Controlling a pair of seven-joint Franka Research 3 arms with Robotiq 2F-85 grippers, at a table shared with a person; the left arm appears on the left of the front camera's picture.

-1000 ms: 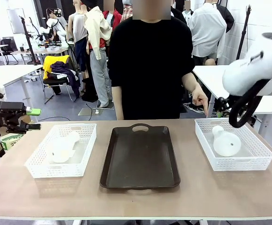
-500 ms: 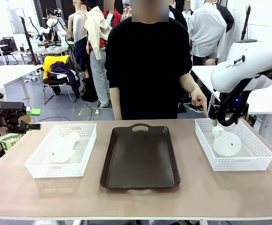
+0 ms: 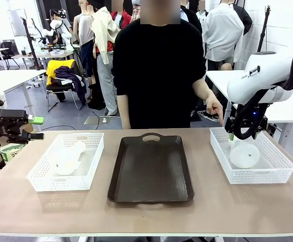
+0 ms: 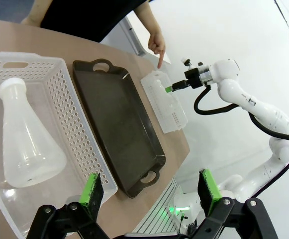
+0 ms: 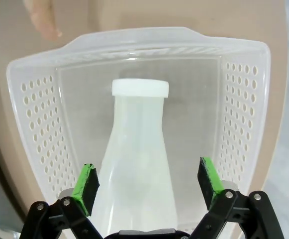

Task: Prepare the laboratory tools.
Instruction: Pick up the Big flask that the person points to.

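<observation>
Two frosted-white conical flasks lie on their sides. One flask [image 3: 68,159] [image 4: 25,144] rests in the left white basket [image 3: 40,184]. The other flask [image 3: 245,155] [image 5: 139,149] lies in the right white basket [image 3: 282,174] [image 5: 134,37]. My right gripper [image 3: 233,135] [image 5: 148,180] hangs open just over that flask's neck end, its green pads [image 5: 87,181] standing wider than the neck. My left gripper [image 3: 38,128] [image 4: 149,186] is open at the table's left edge, off to the side of the left basket.
A dark brown handled tray [image 3: 151,169] [image 4: 119,129] lies bare in the middle between the baskets. The person stands at the far side, with a hand [image 3: 216,108] [image 5: 40,17] pointing down at the right basket's far corner.
My right arm has swung in from the right and come down over the flask in the right basket. The left arm and the person's hand have stayed put.
</observation>
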